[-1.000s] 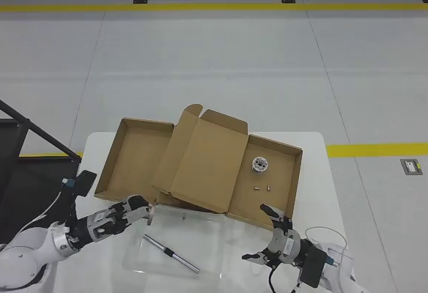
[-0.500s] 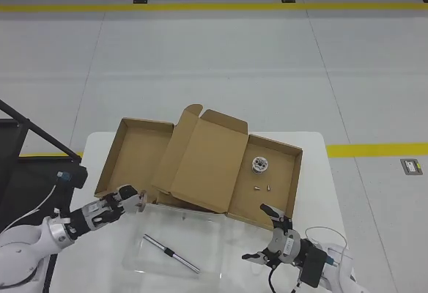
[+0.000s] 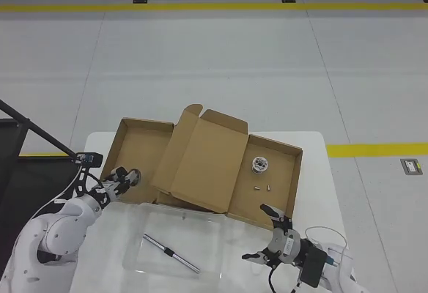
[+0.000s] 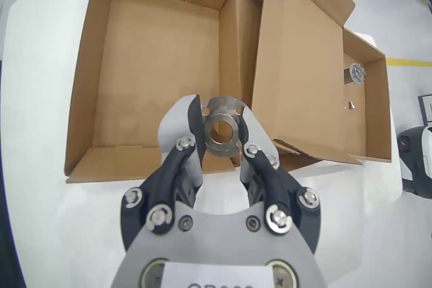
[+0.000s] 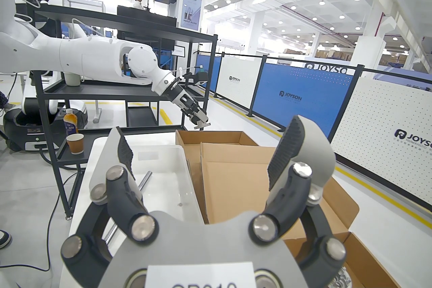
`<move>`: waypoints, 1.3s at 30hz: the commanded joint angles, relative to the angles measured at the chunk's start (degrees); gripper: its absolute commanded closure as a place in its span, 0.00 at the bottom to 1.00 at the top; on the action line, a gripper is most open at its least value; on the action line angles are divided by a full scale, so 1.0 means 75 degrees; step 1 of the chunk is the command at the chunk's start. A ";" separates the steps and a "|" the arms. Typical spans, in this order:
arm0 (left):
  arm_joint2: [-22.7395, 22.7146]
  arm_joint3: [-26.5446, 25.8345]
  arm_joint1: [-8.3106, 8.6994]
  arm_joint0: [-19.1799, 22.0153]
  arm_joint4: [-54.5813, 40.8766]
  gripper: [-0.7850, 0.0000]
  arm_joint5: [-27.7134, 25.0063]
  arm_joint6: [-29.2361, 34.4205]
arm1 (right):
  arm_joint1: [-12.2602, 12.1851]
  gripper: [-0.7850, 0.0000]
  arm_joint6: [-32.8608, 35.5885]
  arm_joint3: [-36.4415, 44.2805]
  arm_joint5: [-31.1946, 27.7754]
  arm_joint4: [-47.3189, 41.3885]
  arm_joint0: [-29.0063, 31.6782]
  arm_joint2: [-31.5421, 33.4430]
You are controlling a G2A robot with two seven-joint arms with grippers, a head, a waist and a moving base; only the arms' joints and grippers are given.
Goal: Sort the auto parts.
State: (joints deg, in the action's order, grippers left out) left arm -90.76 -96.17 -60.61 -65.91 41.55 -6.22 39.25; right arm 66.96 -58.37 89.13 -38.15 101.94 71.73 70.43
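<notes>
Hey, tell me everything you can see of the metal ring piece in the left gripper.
The flange is a round, dull grey metal disc with a raised collar, a wide centre bore and small holes near its rim. The left gripper clamps the collar from both sides, with the bore facing the wrist camera. It hangs above the open cardboard box, touching nothing else.

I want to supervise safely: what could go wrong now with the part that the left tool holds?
The left tool grips the metal flange only by its collar; it might slip. The flange hangs near the front wall of the left box; released now, it may land outside. The raised flap stands close; a sideways move could knock it.
</notes>
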 commanded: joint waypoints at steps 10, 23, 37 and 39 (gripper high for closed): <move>0.0212 0.0300 -0.0039 0.0161 0.0528 1.00 0.0738 -0.0430 | 0.0000 0.00 -0.0001 0.0000 -0.0006 0.0001 0.0000 0.0000; 0.2175 0.4387 -0.0539 0.2868 0.0981 1.00 0.2132 -0.1817 | 0.0000 0.00 -0.0001 0.0000 -0.0006 0.0001 0.0000 0.0000; 0.3480 0.6366 -0.1135 0.4011 0.1224 1.00 0.2613 -0.3020 | 0.0000 0.00 -0.0001 0.0000 -0.0006 0.0001 0.0000 0.0000; 0.3549 0.6516 -0.1186 0.4092 0.1251 0.91 0.2617 -0.3080 | 0.0000 0.00 -0.0001 0.0000 -0.0006 0.0001 0.0000 0.0000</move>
State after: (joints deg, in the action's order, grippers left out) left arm -64.37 -47.88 -69.32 -35.51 50.84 13.39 16.39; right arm 66.96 -58.37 89.13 -38.15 101.94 71.73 70.43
